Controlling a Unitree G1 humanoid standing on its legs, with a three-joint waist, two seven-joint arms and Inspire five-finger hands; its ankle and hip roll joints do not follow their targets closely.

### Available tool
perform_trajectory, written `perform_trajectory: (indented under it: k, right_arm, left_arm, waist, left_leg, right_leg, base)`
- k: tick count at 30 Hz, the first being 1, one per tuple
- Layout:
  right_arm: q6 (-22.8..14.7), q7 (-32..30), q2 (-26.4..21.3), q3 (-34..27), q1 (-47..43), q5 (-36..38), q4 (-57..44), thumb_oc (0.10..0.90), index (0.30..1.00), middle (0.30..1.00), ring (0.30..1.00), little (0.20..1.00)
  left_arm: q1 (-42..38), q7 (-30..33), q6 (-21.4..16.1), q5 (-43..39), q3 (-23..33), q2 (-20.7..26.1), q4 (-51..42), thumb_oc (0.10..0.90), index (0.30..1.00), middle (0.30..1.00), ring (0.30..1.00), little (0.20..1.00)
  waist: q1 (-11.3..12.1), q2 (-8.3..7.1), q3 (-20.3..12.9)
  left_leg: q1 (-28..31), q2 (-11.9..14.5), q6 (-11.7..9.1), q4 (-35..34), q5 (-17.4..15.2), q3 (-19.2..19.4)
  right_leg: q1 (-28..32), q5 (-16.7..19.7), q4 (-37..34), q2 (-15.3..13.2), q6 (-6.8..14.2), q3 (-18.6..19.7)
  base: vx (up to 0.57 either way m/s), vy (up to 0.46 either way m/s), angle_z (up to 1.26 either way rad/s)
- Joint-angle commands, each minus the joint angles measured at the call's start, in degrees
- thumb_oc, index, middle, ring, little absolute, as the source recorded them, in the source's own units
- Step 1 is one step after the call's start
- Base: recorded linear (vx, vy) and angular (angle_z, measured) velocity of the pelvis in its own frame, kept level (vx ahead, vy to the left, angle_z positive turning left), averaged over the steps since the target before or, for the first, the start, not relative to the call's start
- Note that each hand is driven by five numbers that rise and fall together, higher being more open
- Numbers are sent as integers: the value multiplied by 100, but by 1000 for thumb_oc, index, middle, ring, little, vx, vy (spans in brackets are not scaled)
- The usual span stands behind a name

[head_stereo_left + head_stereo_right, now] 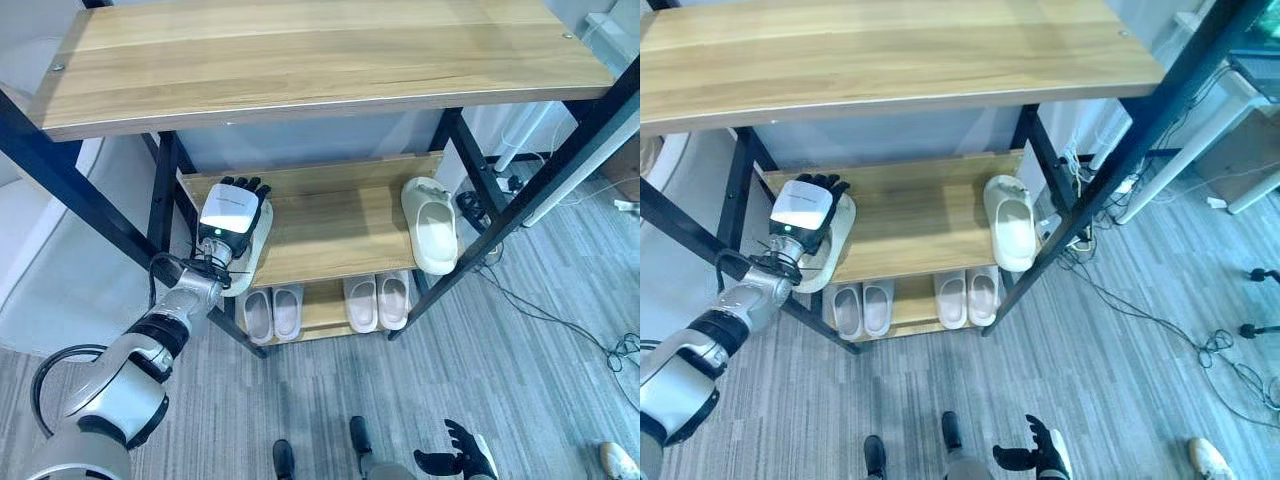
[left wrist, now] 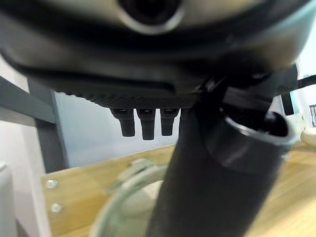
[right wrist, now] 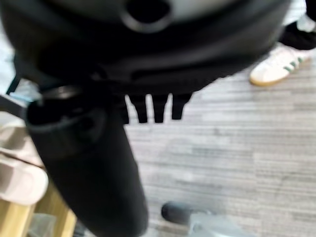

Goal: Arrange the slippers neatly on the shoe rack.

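Under the left hand (image 1: 232, 218), at the middle shelf's left end, lies one pale slipper (image 1: 262, 240); fingers stretched flat along it, not curled, likely about to grasp it. Well away from those fingertips, at the shelf's (image 1: 340, 230) far end, sits its mate (image 1: 430, 222), toe hanging over the front edge, probably awaiting straightening. Below the fingers, the bottom shelf holds two tidy pairs (image 1: 272, 312) (image 1: 378, 300). Count: six slippers. Right hand (image 1: 462, 460) hangs low, fingers loose, idle.
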Motion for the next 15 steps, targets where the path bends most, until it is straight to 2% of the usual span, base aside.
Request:
perform_trajectory:
  k: [1, 5, 8, 10, 12, 15]
  right_arm:
    - [-190, -248, -234, -191, 41, 23, -287, 800, 900, 900, 900, 900]
    - [-179, -226, -212, -210, 85, 29, -350, 800, 900, 900, 900, 900]
    - [-130, -234, -155, -188, 141, -7, -408, 800, 900, 900, 900, 900]
    - [-117, -240, -148, -185, 148, -9, -414, 800, 900, 900, 900, 900]
    - [-98, -280, -131, -188, 80, -48, -462, 800, 900, 900, 900, 900]
    - [-84, -315, -138, -227, 34, -62, -522, 800, 900, 900, 900, 900]
  left_arm:
    - [-1342, 417, 128, -324, 226, -142, 470, 400, 300, 300, 300, 300]
    - [-1107, 376, -6, -502, 394, -302, 283, 400, 300, 300, 300, 300]
    - [-616, 598, -229, -1100, 890, -625, -189, 400, 300, 300, 300, 300]
    - [-507, 638, -251, -1155, 949, -674, -276, 400, 300, 300, 300, 300]
    - [-174, 736, -379, -1411, 1160, -862, -746, 400, 300, 300, 300, 300]
    - [117, 728, -543, -1653, 1369, -829, -1288, 400, 300, 300, 300, 300]
  waist:
    - [31, 80, -44]
    - [41, 75, -52]
    - [62, 71, -59]
    - [62, 75, -55]
    - [98, 78, -49]
    - [120, 95, -35]
  left_leg:
    - [-41, -222, 28, 17, -476, -77]
    - [2, -224, 29, 17, -493, -67]
    - [145, -216, 19, 17, -520, -63]
    - [190, -216, 18, 17, -529, -63]
    - [350, -211, 12, 17, -550, -79]
    - [514, -207, 5, 17, -571, -108]
  right_leg:
    - [67, -611, 31, 4, 421, -64]
    - [96, -638, 31, 5, 411, -71]
    - [230, -702, 31, 8, 376, -76]
    - [275, -716, 31, 11, 371, -73]
    - [463, -773, 31, 26, 340, -85]
    - [636, -822, 31, 40, 317, -115]
  base:
    - [0, 0, 0]
    - [0, 0, 0]
    - [12, -40, -2]
    - [4, -18, 0]
    - [15, -79, -1]
    - [8, -83, -1]
